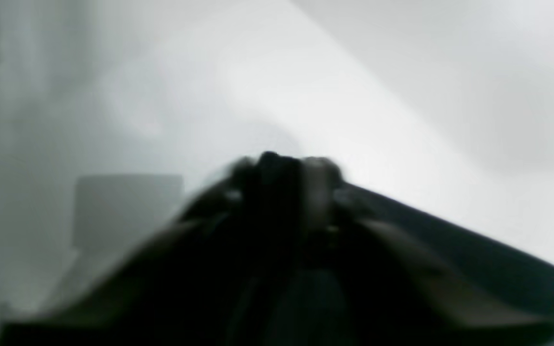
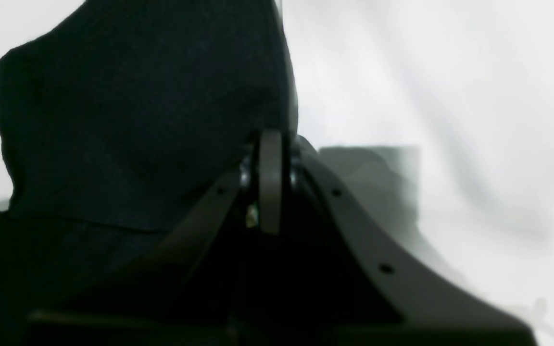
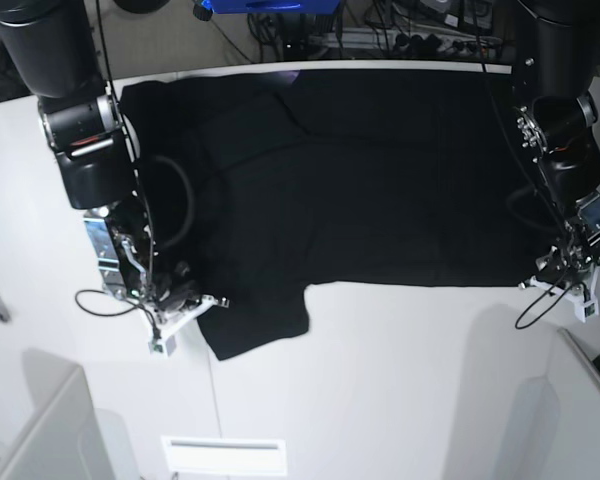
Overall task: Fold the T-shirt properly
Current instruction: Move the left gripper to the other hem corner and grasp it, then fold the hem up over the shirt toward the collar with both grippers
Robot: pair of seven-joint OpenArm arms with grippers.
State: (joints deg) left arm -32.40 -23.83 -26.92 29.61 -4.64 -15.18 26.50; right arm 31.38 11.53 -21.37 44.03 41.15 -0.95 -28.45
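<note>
Nearest to us lies bare white table [image 3: 380,380], and just beyond it the near edge of the black T-shirt [image 3: 350,180], which is spread flat with its plain side up and reaches to the table's far edge. Our right gripper [image 3: 185,298] sits at the shirt's near corner by the sleeve that juts toward us; in its wrist view the jaws are pressed together around a fold of black cloth that stands up beside them, so we judge that it has the shirt pinched. Our left gripper [image 3: 565,265] is down at the opposite near corner, at the hem side. Its wrist view is badly smeared: the fingertips look drawn close with something dark between them and a dark edge running off to one side, but we cannot tell whether the jaws have finished closing or truly hold the cloth. The shirt is soft, light and limp; it will sag and drape from whatever points we lift, it will not hold a crease on its own, and a thin pinch of a single layer could slide out. We would judge the two near corners, at the hem and near the sleeve seam where the fabric is doubled and stitched, to be the best places to hold, lifting both evenly so the edge stays taut. Farther back the cloth lies in shallow wrinkles, and beyond the table's far edge are cables [image 3: 310,30].
</note>
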